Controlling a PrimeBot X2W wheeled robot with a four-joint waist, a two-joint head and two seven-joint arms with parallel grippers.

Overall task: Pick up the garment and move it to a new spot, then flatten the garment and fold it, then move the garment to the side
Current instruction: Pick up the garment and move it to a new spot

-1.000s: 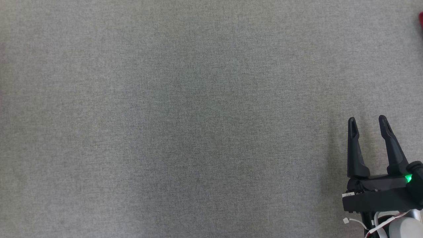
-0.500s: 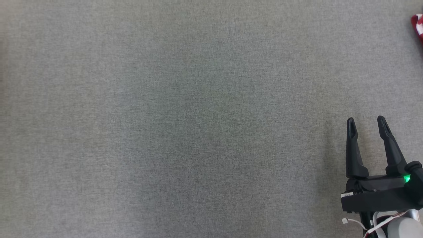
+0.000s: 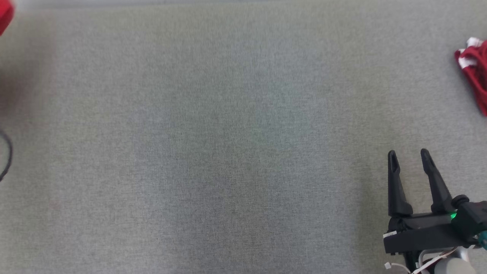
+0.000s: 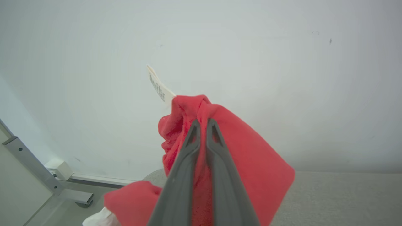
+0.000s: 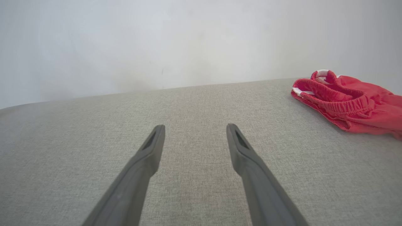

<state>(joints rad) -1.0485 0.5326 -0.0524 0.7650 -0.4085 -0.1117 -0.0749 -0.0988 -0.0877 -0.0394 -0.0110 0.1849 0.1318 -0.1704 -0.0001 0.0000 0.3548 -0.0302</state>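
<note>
the head camera has shifted since a second ago, so more of the second red garment with a gathered waistband and white trim (image 3: 473, 72) shows at the right edge. in the same time the left end effector (image 4: 203, 121) has closed. its two dark fingers stand almost together, pinching a fold of the red soft-fabric garment (image 4: 248, 153). this garment is held up in front of the pale wall (image 4: 282, 47) and drapes to both sides of the fingers, with a white printed label (image 4: 159, 87) sticking out beyond the tips. the right end effector (image 3: 408, 152) is spread wide with nothing in it, over the grey woven-fabric worktop (image 3: 228, 133) at the lower right of the head view. the second garment lies on the worktop well apart from it, ahead and to its right.
</note>
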